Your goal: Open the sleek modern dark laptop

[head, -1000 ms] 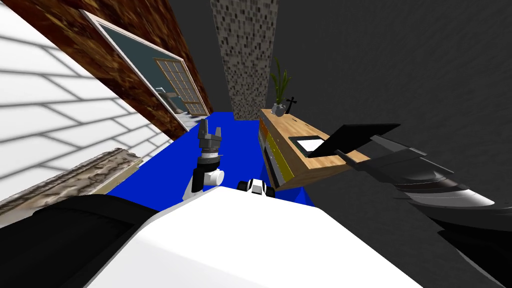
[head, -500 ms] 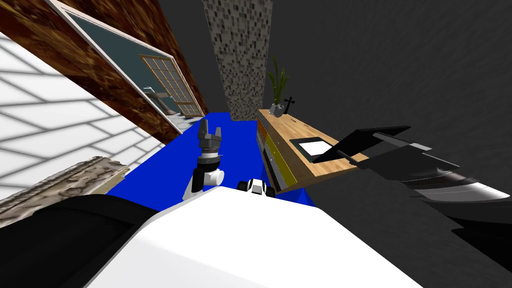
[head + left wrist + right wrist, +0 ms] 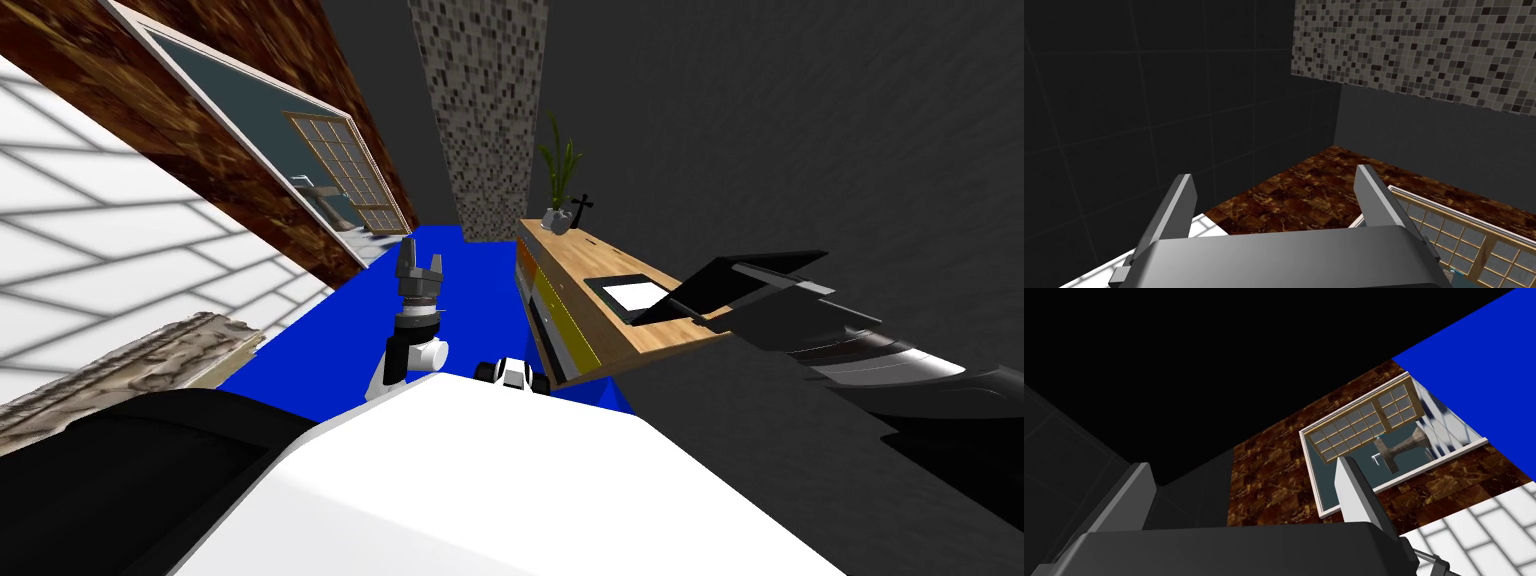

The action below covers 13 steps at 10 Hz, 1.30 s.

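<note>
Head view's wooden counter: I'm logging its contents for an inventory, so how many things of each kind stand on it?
Dark laptop: 1
Potted plant: 1
Small dark cross-shaped figure: 1
Total on the counter: 3

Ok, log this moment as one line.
laptop: lid partly up, on wooden counter | left hand: open, empty, away from laptop | right hand: open, empty
</note>
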{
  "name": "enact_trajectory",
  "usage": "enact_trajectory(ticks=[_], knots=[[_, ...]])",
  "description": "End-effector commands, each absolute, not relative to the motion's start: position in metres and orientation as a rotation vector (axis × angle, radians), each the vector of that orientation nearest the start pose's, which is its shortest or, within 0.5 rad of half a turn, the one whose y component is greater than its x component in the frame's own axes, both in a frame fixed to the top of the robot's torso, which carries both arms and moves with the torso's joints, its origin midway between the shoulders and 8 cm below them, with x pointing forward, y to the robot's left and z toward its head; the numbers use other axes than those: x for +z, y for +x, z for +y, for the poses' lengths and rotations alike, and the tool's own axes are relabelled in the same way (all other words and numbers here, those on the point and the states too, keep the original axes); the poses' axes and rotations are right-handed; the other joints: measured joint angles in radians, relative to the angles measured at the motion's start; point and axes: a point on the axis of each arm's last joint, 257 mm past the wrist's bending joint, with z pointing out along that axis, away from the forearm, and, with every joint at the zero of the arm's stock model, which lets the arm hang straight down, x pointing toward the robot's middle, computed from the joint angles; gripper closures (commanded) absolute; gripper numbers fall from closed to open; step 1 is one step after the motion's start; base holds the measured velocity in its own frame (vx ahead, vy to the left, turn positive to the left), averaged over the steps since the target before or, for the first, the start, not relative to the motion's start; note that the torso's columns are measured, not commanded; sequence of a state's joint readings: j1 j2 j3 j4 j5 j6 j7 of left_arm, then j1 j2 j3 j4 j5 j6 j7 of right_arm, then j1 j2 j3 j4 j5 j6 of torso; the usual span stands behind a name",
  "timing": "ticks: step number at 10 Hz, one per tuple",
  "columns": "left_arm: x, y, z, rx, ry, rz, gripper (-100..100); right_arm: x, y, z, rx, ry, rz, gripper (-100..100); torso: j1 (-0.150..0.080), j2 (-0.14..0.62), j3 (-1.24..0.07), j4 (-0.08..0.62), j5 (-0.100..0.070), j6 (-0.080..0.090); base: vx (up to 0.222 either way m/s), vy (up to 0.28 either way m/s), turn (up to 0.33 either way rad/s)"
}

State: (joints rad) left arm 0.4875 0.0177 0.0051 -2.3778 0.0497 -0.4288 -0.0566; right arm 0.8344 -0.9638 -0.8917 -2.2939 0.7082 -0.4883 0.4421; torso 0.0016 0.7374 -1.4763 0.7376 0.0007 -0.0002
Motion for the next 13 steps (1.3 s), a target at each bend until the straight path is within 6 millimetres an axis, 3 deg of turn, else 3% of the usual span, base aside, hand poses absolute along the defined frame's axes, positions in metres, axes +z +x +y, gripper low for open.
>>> enact_trajectory(ticks=[1, 2, 4, 6, 7, 9, 12, 13], knots=[[0.058, 0.335, 0.280, -1.293, -0.623, 0.585, 0, 0.052, 0.347, -0.403, -0.493, -0.978, 1.240, -100, -0.004, -0.002, -0.001, -0.001, -0.001, 0.000, 0.000, 0.000, 0.000], [0.058, 0.335, 0.280, -1.293, -0.623, 0.585, 0, 0.049, 0.356, -0.385, -0.432, -1.045, 1.199, -100, -0.005, -0.003, -0.002, -0.001, -0.002, 0.000, -0.062, 0.061, 0.090], [0.059, 0.335, 0.280, -1.293, -0.623, 0.585, 0, 0.048, 0.366, -0.402, -0.438, -1.005, 1.207, -100, 0.001, 0.002, 0.002, 0.001, 0.000, 0.000, -0.056, 0.061, 0.044], [0.058, 0.335, 0.280, -1.293, -0.623, 0.585, 0, 0.041, 0.369, -0.432, -0.467, -0.960, 1.255, -100, -0.004, -0.001, 0.000, 0.000, -0.001, 0.001, -0.005, 0.009, -0.005], [0.058, 0.335, 0.280, -1.292, -0.623, 0.585, 0, 0.042, 0.377, -0.412, -0.413, -1.031, 1.211, -100, -0.004, -0.001, -0.001, 0.000, -0.002, 0.000, -0.078, 0.082, 0.125], [0.059, 0.335, 0.280, -1.293, -0.623, 0.585, 0, 0.039, 0.387, -0.424, -0.415, -1.000, 1.214, -100, 0.002, 0.003, 0.002, 0.001, 0.001, 0.001, -0.054, 0.067, 0.027], [0.058, 0.335, 0.280, -1.292, -0.623, 0.585, 0, 0.031, 0.390, -0.458, -0.448, -0.949, 1.270, -100, -0.005, -0.002, -0.001, 0.000, -0.002, 0.000, 0.001, -0.003, -0.004], [0.058, 0.335, 0.280, -1.292, -0.623, 0.585, 0, 0.031, 0.400, -0.439, -0.402, -1.022, 1.227, -100, -0.003, -0.001, -0.001, 0.000, -0.001, 0.000, -0.071, 0.057, 0.123]])
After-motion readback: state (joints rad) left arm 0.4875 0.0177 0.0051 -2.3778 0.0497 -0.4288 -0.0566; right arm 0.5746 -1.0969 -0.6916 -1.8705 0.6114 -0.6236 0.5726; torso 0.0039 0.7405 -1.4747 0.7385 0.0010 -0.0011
